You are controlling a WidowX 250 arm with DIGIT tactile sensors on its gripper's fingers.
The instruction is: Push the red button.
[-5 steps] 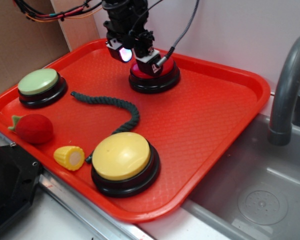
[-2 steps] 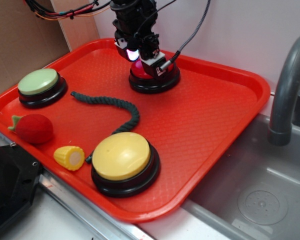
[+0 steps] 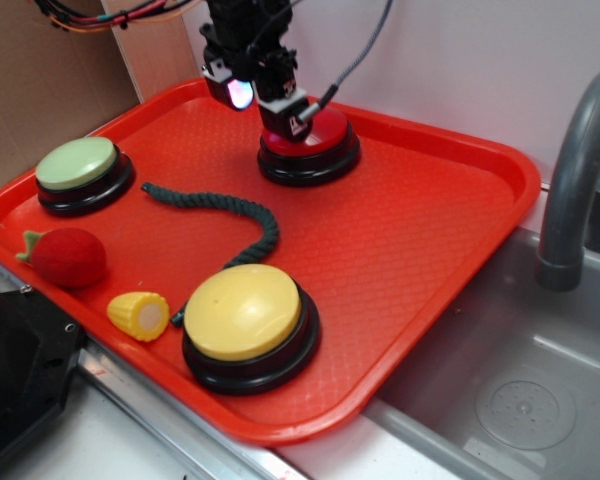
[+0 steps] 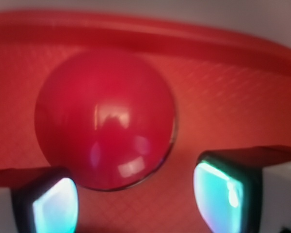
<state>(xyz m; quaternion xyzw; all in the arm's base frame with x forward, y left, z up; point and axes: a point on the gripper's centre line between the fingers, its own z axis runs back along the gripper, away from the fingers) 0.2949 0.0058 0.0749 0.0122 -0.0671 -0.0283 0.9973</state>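
The red button [image 3: 327,133], a glossy red dome on a black base, sits at the back of the red tray [image 3: 430,230]. In the wrist view its dome [image 4: 106,116] fills the middle of the frame, ahead of the fingers. My gripper [image 3: 267,108] hangs just above the button's left edge. Its two lit fingertips are apart, so my gripper [image 4: 136,199] is open, with the dome's edge and tray surface visible between them. Whether a finger touches the dome I cannot tell.
Also on the tray are a green button [image 3: 77,163] at the left, a larger yellow button [image 3: 242,312] in front, a red fuzzy strawberry [image 3: 68,256], a toy corn [image 3: 140,315] and a dark rope [image 3: 230,210]. A grey faucet [image 3: 575,170] and sink [image 3: 520,390] are at the right.
The gripper has lifted and shifted left and back from over the red dome, uncovering more of the button. Nothing else on the tray moved.
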